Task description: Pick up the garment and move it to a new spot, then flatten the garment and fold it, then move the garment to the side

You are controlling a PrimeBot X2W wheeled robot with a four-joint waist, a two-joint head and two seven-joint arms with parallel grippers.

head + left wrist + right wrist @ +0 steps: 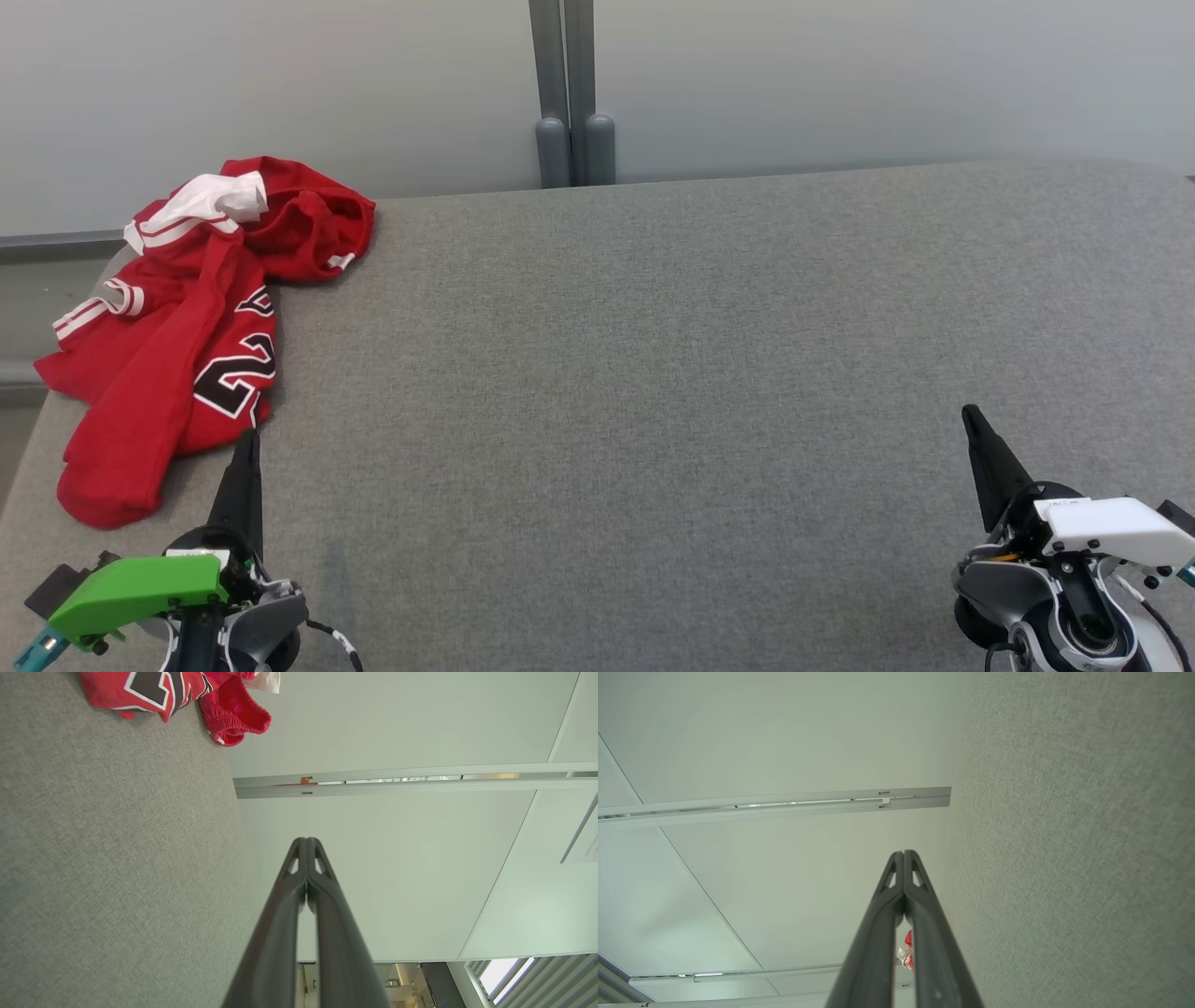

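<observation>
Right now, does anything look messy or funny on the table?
Yes. The red jersey lies crumpled in a heap at the left end of the grey table, not spread flat, and part of it seems to hang over the table's left edge.

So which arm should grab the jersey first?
Left. The left pincer sits close to the crumpled red jersey at the left edge of the table; the right pincer is far across it. Both are shut, empty.
</observation>
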